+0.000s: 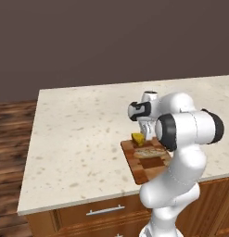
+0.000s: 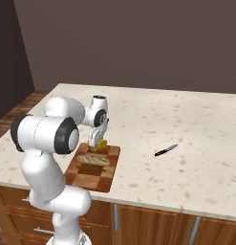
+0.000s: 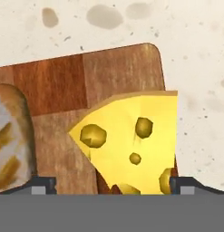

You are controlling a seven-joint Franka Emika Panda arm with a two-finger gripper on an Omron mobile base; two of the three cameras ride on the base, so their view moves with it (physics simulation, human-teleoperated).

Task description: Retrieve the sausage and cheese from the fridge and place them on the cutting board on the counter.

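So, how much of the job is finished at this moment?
The cheese already lies on the cutting board, near its far corner. The pincer stands open just over it, holding nothing. A pale loaf also lies on the board. I see no sausage on the board or the counter, so that part seems left.

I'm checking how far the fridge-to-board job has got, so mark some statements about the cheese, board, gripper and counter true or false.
1. The yellow wedge of cheese lies on the checkered wooden cutting board. True.
2. The two-finger gripper is clamped shut on the cheese. False: its fingertips stand wide apart, either side of the wedge.
3. A pale bread loaf lies on the board beside the cheese. True.
4. A dark knife rests on the board. False: it lies on the beige speckled counter, off to the board's side.
5. The cheese sits at the board's middle. False: it is near a corner.
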